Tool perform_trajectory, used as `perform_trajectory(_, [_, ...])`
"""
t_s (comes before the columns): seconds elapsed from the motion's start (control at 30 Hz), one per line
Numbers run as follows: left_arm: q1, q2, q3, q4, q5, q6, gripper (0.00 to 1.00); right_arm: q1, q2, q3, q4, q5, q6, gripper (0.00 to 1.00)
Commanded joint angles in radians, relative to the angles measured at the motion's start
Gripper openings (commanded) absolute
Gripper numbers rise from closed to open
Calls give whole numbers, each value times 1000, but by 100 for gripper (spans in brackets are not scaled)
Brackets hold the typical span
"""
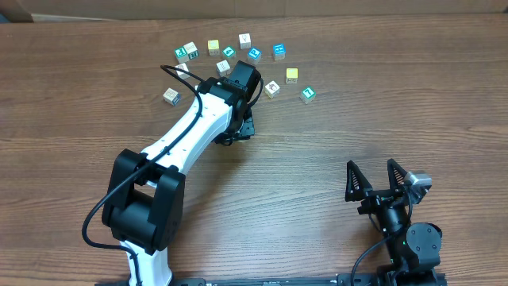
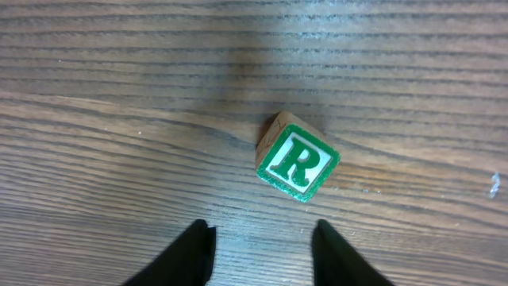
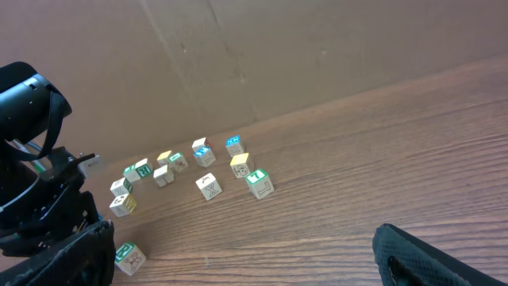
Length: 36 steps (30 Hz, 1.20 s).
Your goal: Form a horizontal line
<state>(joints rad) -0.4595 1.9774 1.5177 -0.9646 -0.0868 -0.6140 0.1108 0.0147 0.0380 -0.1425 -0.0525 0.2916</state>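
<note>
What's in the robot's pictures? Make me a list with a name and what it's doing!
left gripper: open, holding nothing, pointing down at the table
R cube: white face with a green R, lying askew on the wood just ahead of the left gripper's fingertips, not between them
right gripper: open, empty, low on the right side of the overhead view, far from the cubes
other cubes: scattered in a loose bunch at the far side
line: not made yet
table: brown wood
</note>
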Motion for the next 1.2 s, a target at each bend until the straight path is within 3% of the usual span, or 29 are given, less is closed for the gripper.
perform_trajectory(0.0, [-6, -19, -4, 10, -2, -18, 48, -6, -12, -3, 7, -2, 3, 100])
perform_trajectory(0.23, [-7, -19, -14, 16, 2, -3, 58, -6, -12, -3, 7, -2, 3, 100])
perform_trajectory(0.5, [-6, -19, -57, 135, 1, 187, 72, -6, -12, -3, 7, -2, 3, 100])
perform_trajectory(0.73, [-6, -19, -57, 185, 1, 276, 76, -6, -12, -3, 7, -2, 3, 100])
perform_trajectory(1.17, [-6, -19, -61, 210, 1, 308, 82, -6, -12, -3, 7, -2, 3, 100])
